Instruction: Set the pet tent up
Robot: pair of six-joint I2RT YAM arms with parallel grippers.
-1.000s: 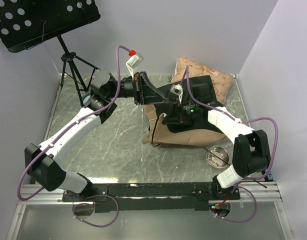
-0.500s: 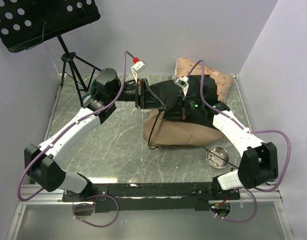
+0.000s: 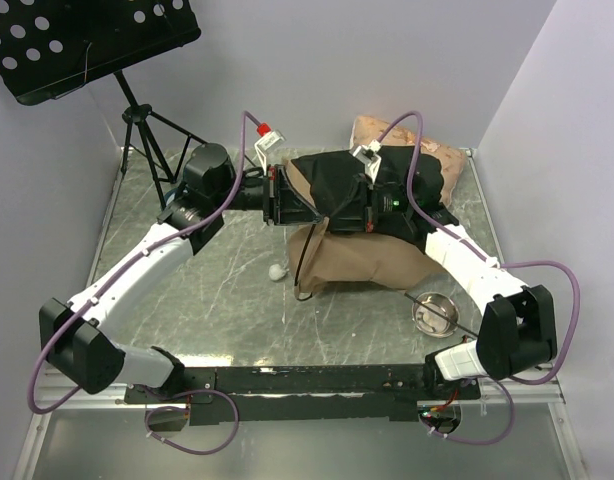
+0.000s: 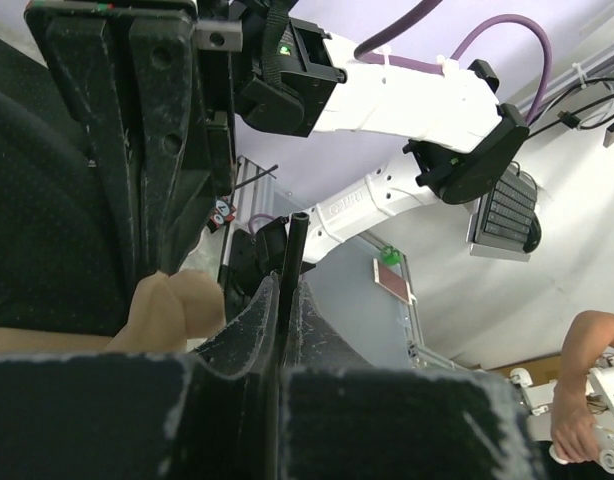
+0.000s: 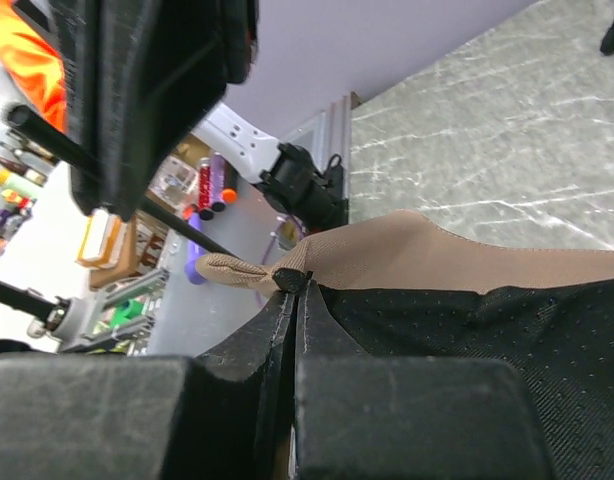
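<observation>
Marbled table (image 3: 187, 290) carries the work. Nearest, a metal bowl (image 3: 434, 313) and a white pom-pom (image 3: 277, 271) lie just beside the pet tent (image 3: 357, 262). It slumps toward the far right, with its black base panel lifted between both arms.

On the left gripper (image 4: 283, 300) the fingers are pressed together on a thin black pole (image 4: 291, 250). The right gripper (image 5: 297, 295) pinches the tan-black seam.

Risks: opposed pulling could bend the pole or slip the seam, sagging fabric could sweep the bowl, and the cushion (image 3: 432, 155) behind may snag.
</observation>
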